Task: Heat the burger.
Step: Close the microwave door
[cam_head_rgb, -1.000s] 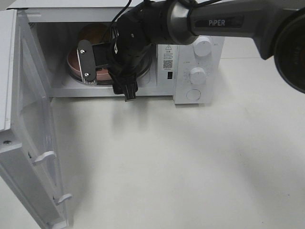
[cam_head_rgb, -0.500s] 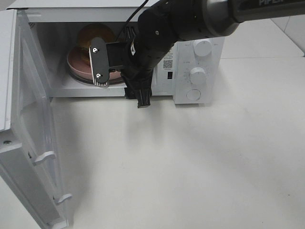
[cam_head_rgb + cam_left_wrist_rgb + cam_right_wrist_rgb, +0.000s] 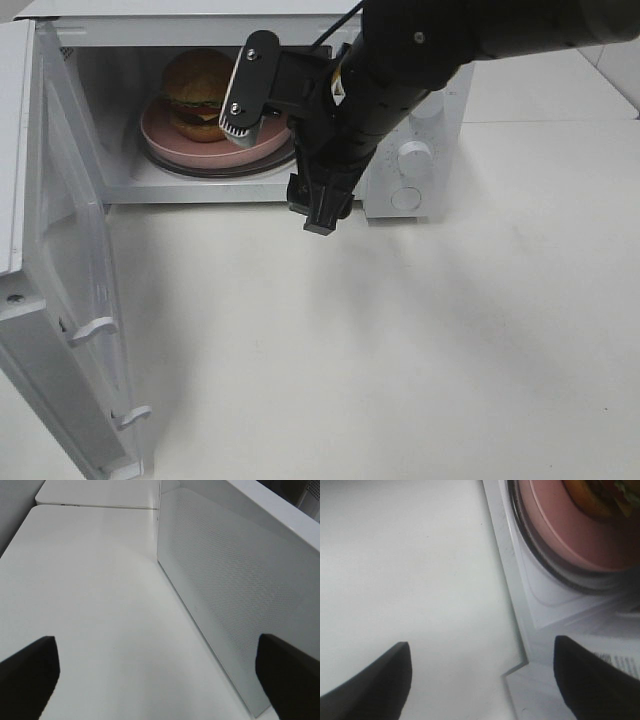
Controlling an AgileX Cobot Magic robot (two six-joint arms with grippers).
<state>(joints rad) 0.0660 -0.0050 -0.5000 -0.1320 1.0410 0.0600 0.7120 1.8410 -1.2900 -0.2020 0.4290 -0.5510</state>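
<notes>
Two grippers were examined, and both stood with fingers spread wide and nothing between them. The right gripper (image 3: 285,145) hung at the mouth of the microwave (image 3: 150,8), whose door (image 3: 60,250) was swung fully open to the left of the high view. One finger (image 3: 247,92) sat in front of the cavity opening; the other (image 3: 321,205) pointed down toward the table (image 3: 400,350) before the sill. Neither touched the burger (image 3: 200,95).

The burger rested upright on a pink plate (image 3: 160,135) inside the cavity, toward the back left, and the plate lay on the glass turntable (image 3: 200,168). The right wrist view confirmed this: plate (image 3: 560,535) and burger (image 3: 600,495) lay beyond the gripper (image 3: 482,680), apart from it.

The left gripper (image 3: 160,675) did not appear in the high view. Its own camera showed it over bare table beside a white dotted panel (image 3: 225,595); contact with the panel could not be determined.
</notes>
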